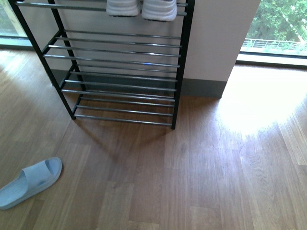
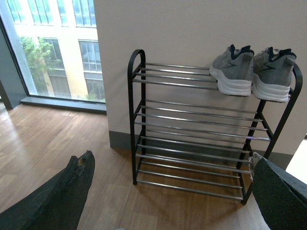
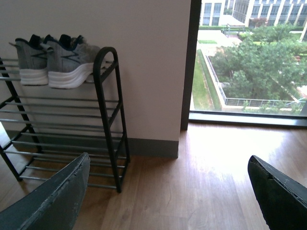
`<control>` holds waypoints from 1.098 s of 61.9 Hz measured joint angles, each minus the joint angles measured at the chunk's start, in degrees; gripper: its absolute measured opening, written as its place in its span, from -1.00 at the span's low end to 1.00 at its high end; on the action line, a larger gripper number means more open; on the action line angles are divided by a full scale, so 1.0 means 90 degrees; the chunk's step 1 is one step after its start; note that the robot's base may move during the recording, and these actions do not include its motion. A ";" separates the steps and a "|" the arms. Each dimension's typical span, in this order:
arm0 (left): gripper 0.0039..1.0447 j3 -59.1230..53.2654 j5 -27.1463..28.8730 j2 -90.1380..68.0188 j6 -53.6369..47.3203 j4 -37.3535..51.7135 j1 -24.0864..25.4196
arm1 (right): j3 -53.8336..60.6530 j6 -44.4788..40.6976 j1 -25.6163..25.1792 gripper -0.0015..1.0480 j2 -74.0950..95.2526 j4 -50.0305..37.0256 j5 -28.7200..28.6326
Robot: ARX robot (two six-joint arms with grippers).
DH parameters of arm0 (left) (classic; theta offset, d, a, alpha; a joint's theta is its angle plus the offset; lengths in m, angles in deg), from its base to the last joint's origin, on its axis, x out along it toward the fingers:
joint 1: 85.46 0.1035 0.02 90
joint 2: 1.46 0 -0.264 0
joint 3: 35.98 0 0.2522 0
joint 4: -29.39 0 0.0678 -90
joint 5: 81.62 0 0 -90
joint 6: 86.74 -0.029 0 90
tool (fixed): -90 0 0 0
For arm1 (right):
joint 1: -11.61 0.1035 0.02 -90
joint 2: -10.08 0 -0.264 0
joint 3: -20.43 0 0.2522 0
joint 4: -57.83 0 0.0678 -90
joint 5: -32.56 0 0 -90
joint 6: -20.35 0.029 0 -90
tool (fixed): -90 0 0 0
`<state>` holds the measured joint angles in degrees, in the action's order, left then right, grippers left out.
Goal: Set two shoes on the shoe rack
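Grey knit sneakers with white soles (image 1: 141,8): in the front view the pair sits side by side on the top tier of the black-framed shoe rack with chrome rods (image 1: 120,86), towards its right end. Only the white heels show. One pale blue slide sandal (image 1: 29,182) lies flat on the wood-plank floor (image 1: 216,182), lower left, well apart from the rack.

Left wrist view: both sneakers (image 2: 252,69) stand upright on the top rods at one end of the rack, just beside each other, dark blue collars up. The left claw (image 2: 170,158) is released, its dark fingers (image 2: 72,191) spread wide with nothing between them, and it is apart from the rack.

Right wrist view: the same pair (image 3: 53,60) is on the top tier by the rack's curved end post. The rack stands against a pale wall (image 3: 144,57) beside a tall window (image 3: 249,57). The right claw (image 3: 169,160) is released, spread wide, grasping nothing.
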<state>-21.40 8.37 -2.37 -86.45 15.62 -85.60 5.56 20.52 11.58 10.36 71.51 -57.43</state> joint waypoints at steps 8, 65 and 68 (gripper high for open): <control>0.83 0.0000 0.0002 0.0000 0.0000 -0.0002 0.0000 | 0.0000 -0.0002 0.0000 0.82 0.0000 0.0000 0.0000; 0.83 0.0000 0.0010 0.0000 -0.0005 0.0000 0.0000 | 0.0000 -0.0002 0.0000 0.82 -0.0012 0.0012 -0.0019; 0.83 0.0000 -0.0007 0.0000 -0.0005 0.0000 0.0000 | 0.0000 0.0000 -0.0002 0.82 -0.0012 0.0012 0.0012</control>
<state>-21.40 8.31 -2.37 -86.49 15.62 -85.60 5.56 20.52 11.56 10.25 71.62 -57.32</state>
